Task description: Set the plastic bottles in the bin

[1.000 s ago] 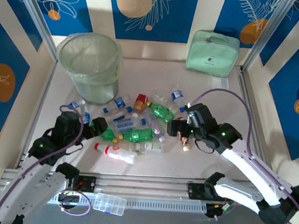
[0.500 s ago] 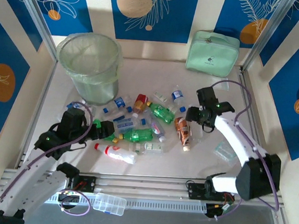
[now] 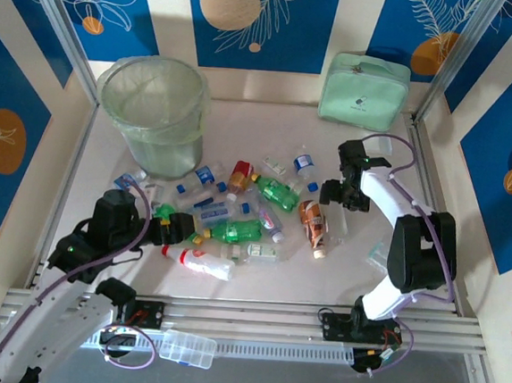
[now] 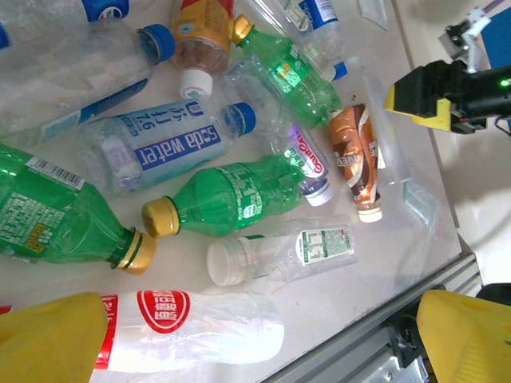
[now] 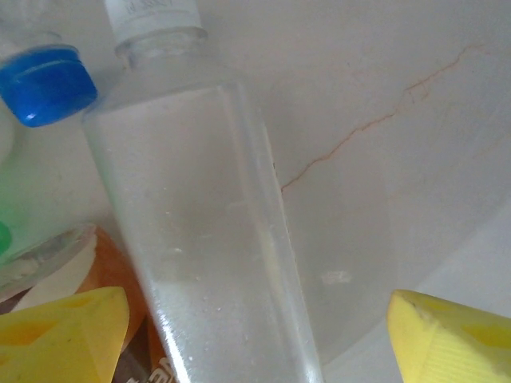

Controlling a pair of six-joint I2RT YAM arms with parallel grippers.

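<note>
Right gripper [image 5: 255,323] hangs with jaws spread, straddling a clear bottle [image 5: 207,223] without touching it, at the edge farthest from the bin [image 3: 153,142] of the scattered plastic bottles [image 3: 236,217]. Left gripper [image 4: 255,335], also spread wide, hovers over the bottles in front of the bin. The clear bottle is likely light, thin-walled and slippery. A hold across its body near the stiffer neck seems safest.

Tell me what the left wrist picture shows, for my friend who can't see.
Crushed plastic bottles lie jumbled on a pale table: green ones with gold caps, a clear soda water bottle with a blue cap, an orange-brown one. The left hand's yellow fingers stand wide open at the bottom corners, a red-labelled bottle between them.
</note>
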